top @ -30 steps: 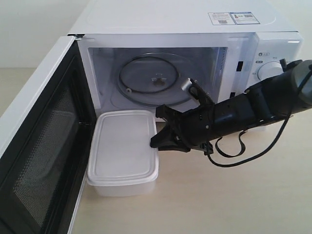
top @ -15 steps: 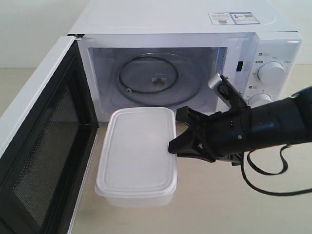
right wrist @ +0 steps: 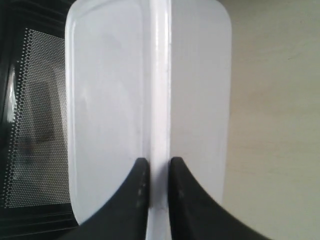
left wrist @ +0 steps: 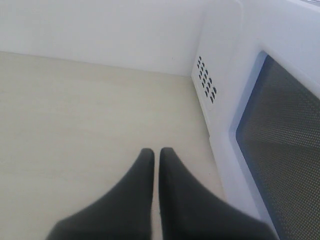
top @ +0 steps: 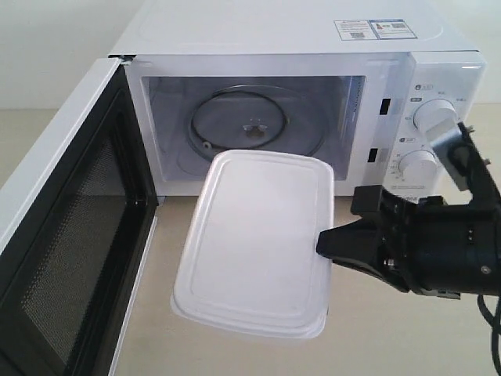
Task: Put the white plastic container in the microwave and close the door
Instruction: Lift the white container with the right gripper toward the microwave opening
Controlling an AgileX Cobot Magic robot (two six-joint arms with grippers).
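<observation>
Right wrist view: right gripper (right wrist: 159, 164) pinches the long rim of the white plastic container (right wrist: 107, 95), one finger on the lid and one beneath, so the box juts out sideways. It hangs off the table (top: 376, 341), just before the microwave (top: 274, 31) mouth, not yet inside. The door (top: 63, 235) stands wide for entry. Left gripper (left wrist: 156, 155), fingers pressed together, sits outside the door, probably placed to shut it.
</observation>
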